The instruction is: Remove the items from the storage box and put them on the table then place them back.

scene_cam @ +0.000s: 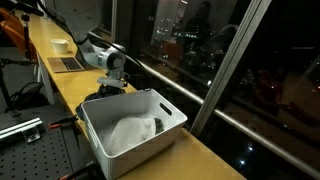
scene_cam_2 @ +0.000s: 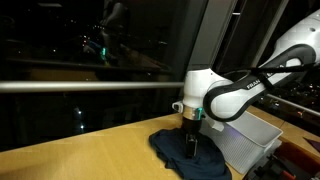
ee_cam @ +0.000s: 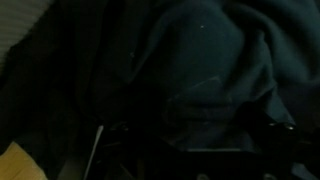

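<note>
The dark navy garment lies crumpled on the light-wood table, next to the white storage box. My gripper points straight down and is pressed into the top of the garment. Its fingers are down in dark fabric, and they are wide open, just starting to close. The wrist view is filled by the garment, with a sliver of table at the lower left. In an exterior view the box holds the white cloth, and the gripper is just behind the box. The red ball and the green object are not visible.
A small white bowl and a flat laptop-like object sit farther along the table. A grey perforated bench runs beside it. Dark windows with a rail back the table.
</note>
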`<state>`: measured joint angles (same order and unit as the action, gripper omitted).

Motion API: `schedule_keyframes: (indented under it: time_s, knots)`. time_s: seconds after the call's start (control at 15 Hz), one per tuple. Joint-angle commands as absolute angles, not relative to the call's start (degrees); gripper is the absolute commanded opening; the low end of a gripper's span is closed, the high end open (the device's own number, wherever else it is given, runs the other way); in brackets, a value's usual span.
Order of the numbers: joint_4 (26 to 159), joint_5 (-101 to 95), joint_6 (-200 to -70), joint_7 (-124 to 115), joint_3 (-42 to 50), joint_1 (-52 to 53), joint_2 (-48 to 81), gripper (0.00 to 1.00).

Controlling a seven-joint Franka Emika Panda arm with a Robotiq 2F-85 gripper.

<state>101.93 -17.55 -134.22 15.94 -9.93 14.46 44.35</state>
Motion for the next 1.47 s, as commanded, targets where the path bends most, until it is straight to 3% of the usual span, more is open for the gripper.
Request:
schedule_keyframes:
  time_s: [0.0, 0.47, 0.67, 1.4]
  knots:
    - [97.1, -17.9, -132.2, 17.5, -9.8, 15.2, 47.0, 0.72]
    - [90.3, -19.0, -124.3, 17.8, -9.9, 18.6, 46.7, 0.19]
    - [87.7, -19.5, -120.7, 18.2, -10.1, 19.8, 46.1, 0.01]
    - [82.2, -21.0, -114.4, 19.5, -9.6, 20.3, 42.4, 0.00]
